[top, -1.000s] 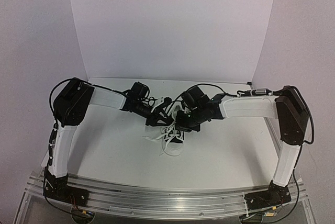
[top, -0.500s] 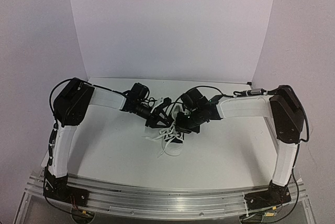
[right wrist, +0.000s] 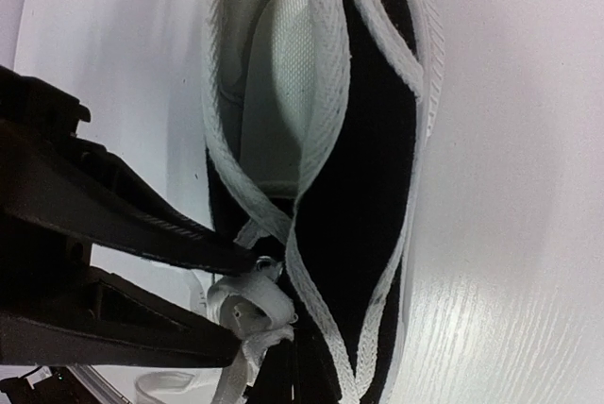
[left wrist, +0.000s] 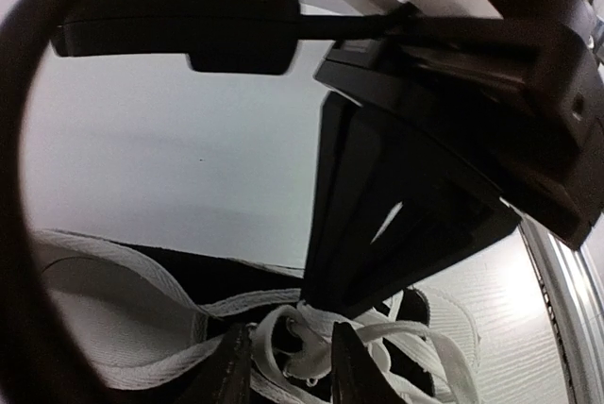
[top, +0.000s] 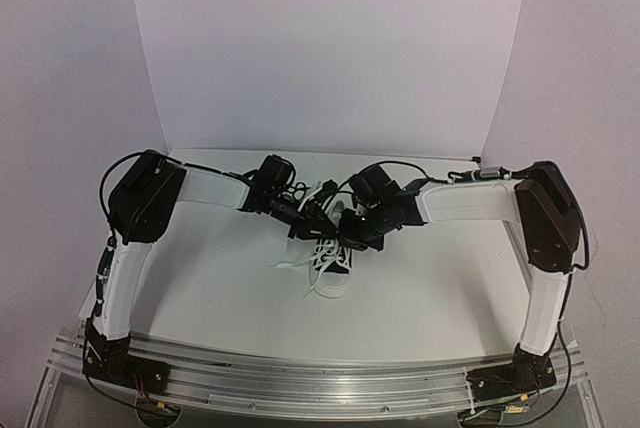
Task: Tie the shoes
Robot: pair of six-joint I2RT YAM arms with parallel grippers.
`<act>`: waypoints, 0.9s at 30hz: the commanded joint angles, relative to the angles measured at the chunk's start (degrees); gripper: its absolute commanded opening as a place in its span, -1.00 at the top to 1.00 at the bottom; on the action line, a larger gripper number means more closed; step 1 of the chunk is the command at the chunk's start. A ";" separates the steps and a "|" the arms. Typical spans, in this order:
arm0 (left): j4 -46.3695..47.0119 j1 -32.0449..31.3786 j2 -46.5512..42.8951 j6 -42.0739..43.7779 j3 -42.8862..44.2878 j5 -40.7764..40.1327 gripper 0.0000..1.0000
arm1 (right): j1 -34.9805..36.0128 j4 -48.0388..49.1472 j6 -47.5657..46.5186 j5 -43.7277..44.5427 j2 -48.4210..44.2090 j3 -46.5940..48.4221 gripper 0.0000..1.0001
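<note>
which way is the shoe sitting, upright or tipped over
Upright: the shoe shows its laced top and toe cap to the overhead camera, sole down.

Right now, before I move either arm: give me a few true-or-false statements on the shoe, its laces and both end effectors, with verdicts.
1. One shoe stands on the table, between the two arms. True.
2. The right end effector is shut on a bunch of the laces. True.
3. The laces are tied in a finished bow. False: they are loose, and in the top view one end trails on the table left of the shoe.
4. The left end effector is parked well away from the shoe. False: it is right at the shoe, with laces lying between its fingers.
</note>
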 commanded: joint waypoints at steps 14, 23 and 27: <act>-9.20 0.11 -0.28 3.49 3.34 -6.04 0.57 | -0.17 1.91 -1.46 -2.10 1.24 2.85 1.00; -11.21 -0.15 -0.94 2.35 5.97 -6.68 1.00 | -0.10 2.45 -0.85 -3.27 2.60 4.24 1.00; -11.45 -0.15 -2.60 0.90 6.24 -6.10 1.00 | -0.11 2.98 -0.05 -3.20 2.79 4.00 1.00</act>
